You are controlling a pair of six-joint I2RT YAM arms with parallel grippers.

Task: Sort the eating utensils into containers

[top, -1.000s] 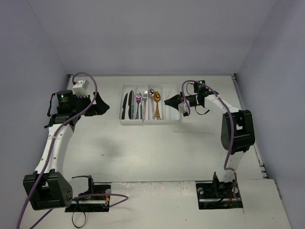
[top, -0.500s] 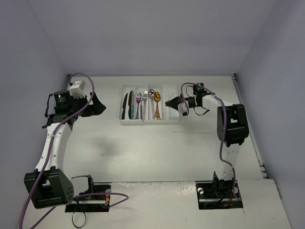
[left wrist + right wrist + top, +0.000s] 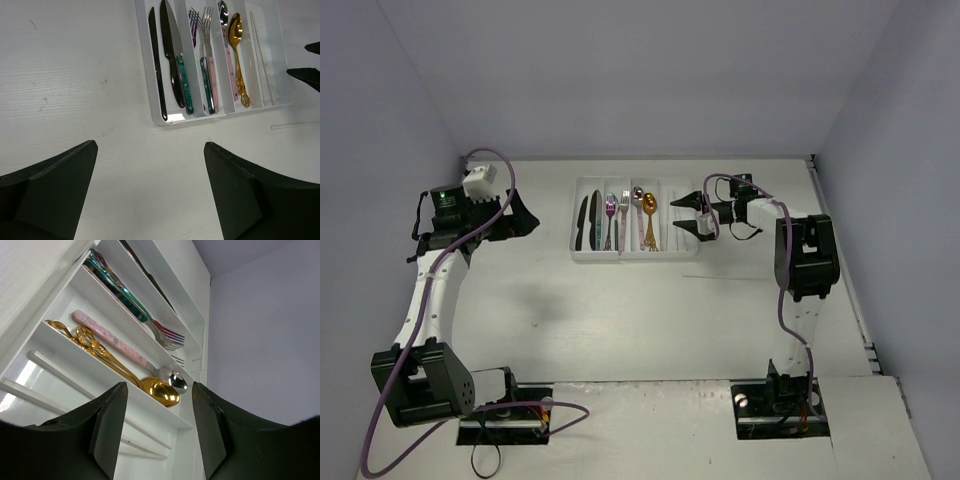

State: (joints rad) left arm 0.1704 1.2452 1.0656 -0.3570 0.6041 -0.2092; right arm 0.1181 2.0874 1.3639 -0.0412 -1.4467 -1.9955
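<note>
Now right gripper (image 3: 687, 216) jaws parted, nothing held; one second earlier they were pinched together. Left gripper (image 3: 150, 147) unchanged: spread wide, empty.

White rectangular plastic cutlery tray (image 3: 143, 65) lies directly under right fingertips, ahead of left gripper.
- Compartment farthest from right gripper: slim black knife (image 3: 156, 65), teal-handled knife (image 3: 186, 90).
- Next: forks, one with pink handle (image 3: 212, 80).
- Next: ornate glossy gold spoon (image 3: 236, 55), pink-handled spoon.
- Nearest right gripper: two thin pale chopsticks (image 3: 262, 65).

Third pale chopstick (image 3: 295, 125) on table, just outside tray corner.
</note>
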